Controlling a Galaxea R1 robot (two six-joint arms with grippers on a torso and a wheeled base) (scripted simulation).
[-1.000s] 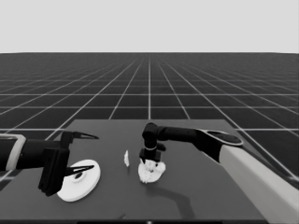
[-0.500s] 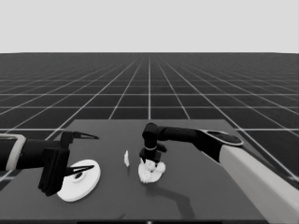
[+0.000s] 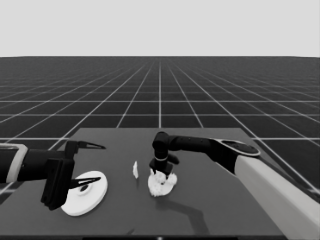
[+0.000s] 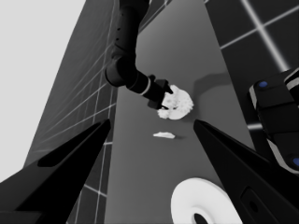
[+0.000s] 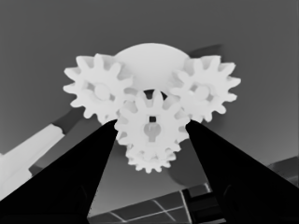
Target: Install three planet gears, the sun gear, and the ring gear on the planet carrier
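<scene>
While the left gripper [image 3: 85, 165] waits over the left end of the worktop [image 3: 210, 200] with its fingers spread wide, the right gripper [image 3: 162, 172] reaches down over the middle of the worktop. There it hangs right above the smaller round part [image 3: 161, 186], which lies flat. In the right wrist view, four small gears show over this part: one gear on one side [image 5: 96, 91], one gear on the other side [image 5: 205, 88], a middle gear [image 5: 150, 123] above them, its teeth not yet in mesh with theirs, and a fourth gear [image 5: 149, 158] peeking out behind the middle one. The right fingers [image 5: 70, 182] are spread, with the middle gear between their tips; I cannot tell if they touch it. The larger round part [image 3: 86, 192] lies flat under the left fingers, not held. A thin white piece [image 3: 135, 170] lies just beside the smaller round part, between the two round parts
</scene>
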